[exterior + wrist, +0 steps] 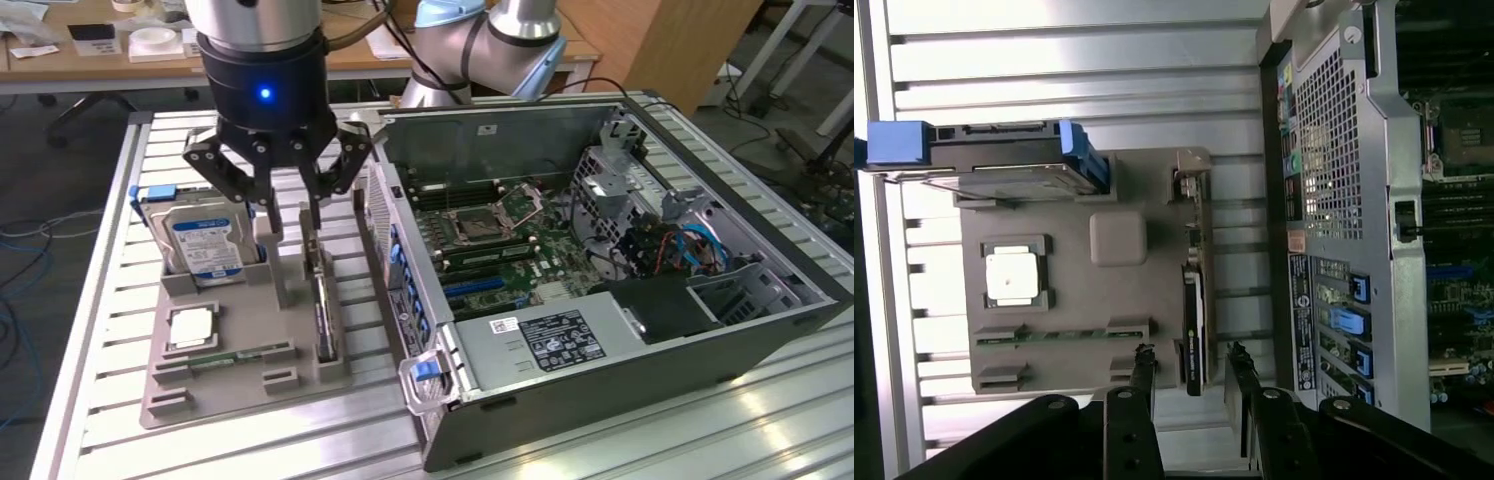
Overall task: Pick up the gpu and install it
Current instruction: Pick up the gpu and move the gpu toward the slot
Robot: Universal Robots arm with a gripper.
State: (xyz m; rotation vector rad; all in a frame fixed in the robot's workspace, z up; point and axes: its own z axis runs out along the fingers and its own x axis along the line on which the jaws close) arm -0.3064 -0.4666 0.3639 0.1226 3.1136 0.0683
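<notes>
The gpu [320, 295] stands on its long edge in a slot of the grey tray [227, 395], along the tray's edge that faces the computer case [627, 330]. It is not lifted and not in the case. Your gripper [294, 200] hangs just above it, part open and holding nothing. In the wrist view the fingertips [1144, 365] sit one on each side of the card's line, apart from it, with no contact that I can see. So you're lined up over the card for the pick. My read is that the task is at its start, with the grasp not made and the install not begun. The grasp looks tight. The card is thin, so the fingers have to come straight down astride it and press on its two flat faces. An off-centre pinch would likely tip it in the slot. Watch the grey block [274, 262] that stands up from the tray just beside the card on the side away from the case, since one finger has to fit between the two. A hard drive [207, 245] stands upright near the tray's edge away from the case. A square chip [191, 328] lies flat and a memory stick [227, 355] stands on its long edge further along the same side, all well apart from the fingers. The tray sits on the slatted metal table [94, 330], close beside the case. The case lies open, and its motherboard [487, 235] is in plain sight.
</notes>
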